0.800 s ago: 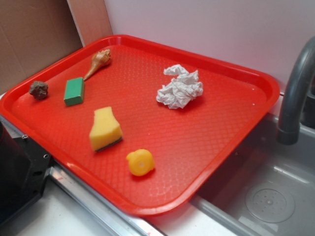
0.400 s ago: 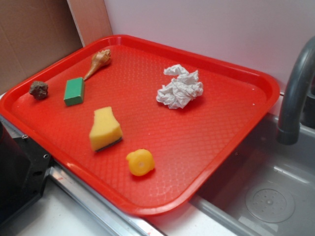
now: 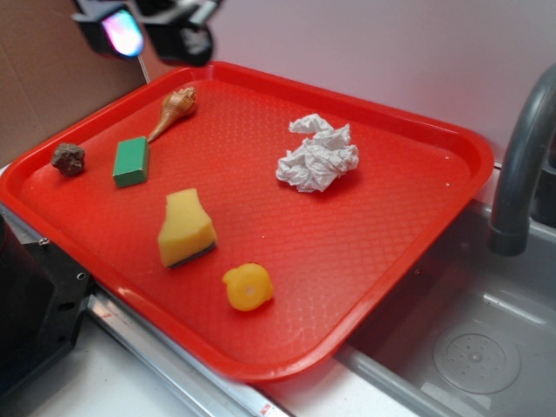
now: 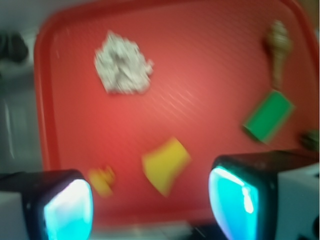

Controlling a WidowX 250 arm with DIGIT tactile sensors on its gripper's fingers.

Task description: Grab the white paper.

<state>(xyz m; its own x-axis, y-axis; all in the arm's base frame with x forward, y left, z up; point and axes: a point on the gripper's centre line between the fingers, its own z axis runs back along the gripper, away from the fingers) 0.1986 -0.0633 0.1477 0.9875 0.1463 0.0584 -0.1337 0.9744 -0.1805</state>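
Note:
The white paper (image 3: 317,155) is a crumpled wad lying on the far right part of the red tray (image 3: 365,252). My gripper (image 3: 152,35) hangs high above the tray's far left corner, well away from the paper. In the blurred wrist view the paper (image 4: 121,63) sits at the upper left of the tray (image 4: 200,90). The gripper (image 4: 150,205) is open, its two glowing pads wide apart with nothing between them.
On the tray lie a yellow sponge (image 3: 185,228), an orange-yellow toy (image 3: 248,287), a green block (image 3: 131,162), a seashell (image 3: 174,110) and a small rock (image 3: 69,159). A grey faucet (image 3: 521,165) and sink (image 3: 469,347) stand to the right. Cardboard (image 3: 52,78) stands at the back left.
The gripper has come into the exterior view at the top left; before it was out of view. Nothing on the tray has moved.

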